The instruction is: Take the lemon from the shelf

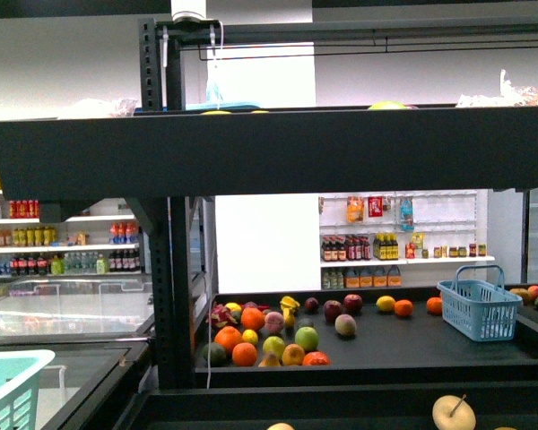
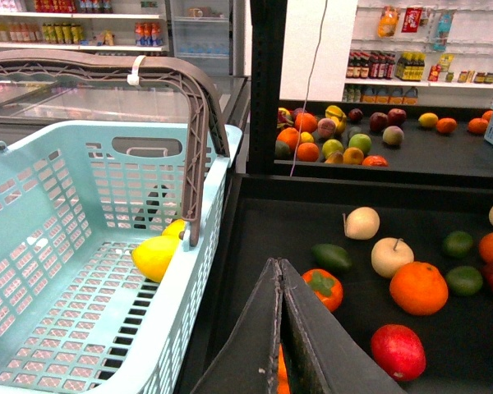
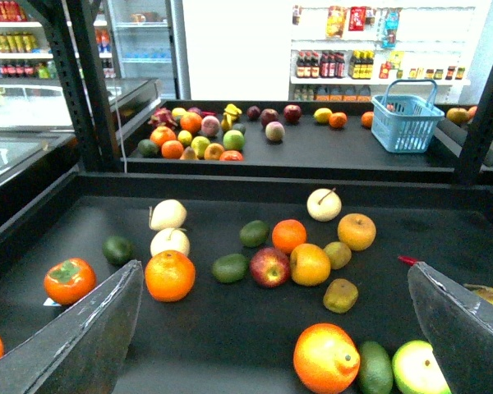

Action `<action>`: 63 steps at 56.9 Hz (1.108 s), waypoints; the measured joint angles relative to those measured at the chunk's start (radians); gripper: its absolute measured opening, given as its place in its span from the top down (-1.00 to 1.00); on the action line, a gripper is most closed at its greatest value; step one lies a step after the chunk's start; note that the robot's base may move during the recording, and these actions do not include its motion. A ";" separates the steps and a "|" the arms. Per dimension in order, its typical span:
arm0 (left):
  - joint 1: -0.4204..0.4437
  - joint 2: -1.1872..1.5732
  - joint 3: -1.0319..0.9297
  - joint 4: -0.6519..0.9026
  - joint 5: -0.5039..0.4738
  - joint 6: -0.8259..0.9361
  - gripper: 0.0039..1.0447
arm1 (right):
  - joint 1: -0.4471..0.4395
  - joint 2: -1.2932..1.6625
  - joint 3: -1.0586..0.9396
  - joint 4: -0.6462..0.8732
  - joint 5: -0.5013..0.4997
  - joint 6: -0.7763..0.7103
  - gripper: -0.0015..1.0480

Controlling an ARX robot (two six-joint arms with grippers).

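A bright yellow lemon (image 2: 154, 256) lies inside the light blue basket (image 2: 57, 271), against its near wall by the brown handle (image 2: 199, 148). A second yellow fruit (image 2: 174, 229) peeks out behind it. My left gripper (image 2: 279, 264) is shut and empty, over the black shelf (image 2: 255, 230) just beside the basket. My right gripper (image 3: 275, 269) is open and empty above the shelf's lower tray (image 3: 230, 328), with oranges, apples and limes between and ahead of its fingers. A small yellow oval fruit (image 3: 323, 115) sits on the far tray. Neither arm shows in the front view.
The basket's corner (image 1: 9, 385) shows at lower left. A blue basket (image 1: 478, 307) stands on the far tray (image 1: 403, 345) beside a heap of mixed fruit (image 1: 264, 331). Thick black posts (image 1: 170, 269) and an upper tier (image 1: 269, 148) frame the shelf. Bottle racks (image 1: 72, 237) stand behind.
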 joint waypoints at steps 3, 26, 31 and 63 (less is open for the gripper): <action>0.052 -0.011 -0.002 -0.009 0.082 0.001 0.96 | 0.000 0.000 0.000 0.000 0.000 0.000 -0.86; 0.172 -0.062 -0.047 -0.013 0.168 0.003 0.96 | 0.000 0.000 0.000 0.000 0.000 0.000 -0.86; 0.172 -0.062 -0.047 -0.013 0.168 0.002 0.94 | 0.000 0.000 0.000 0.000 0.000 0.000 -0.86; 0.172 -0.062 -0.047 -0.013 0.168 0.004 -0.85 | 0.000 0.000 0.000 0.000 0.000 0.000 -0.86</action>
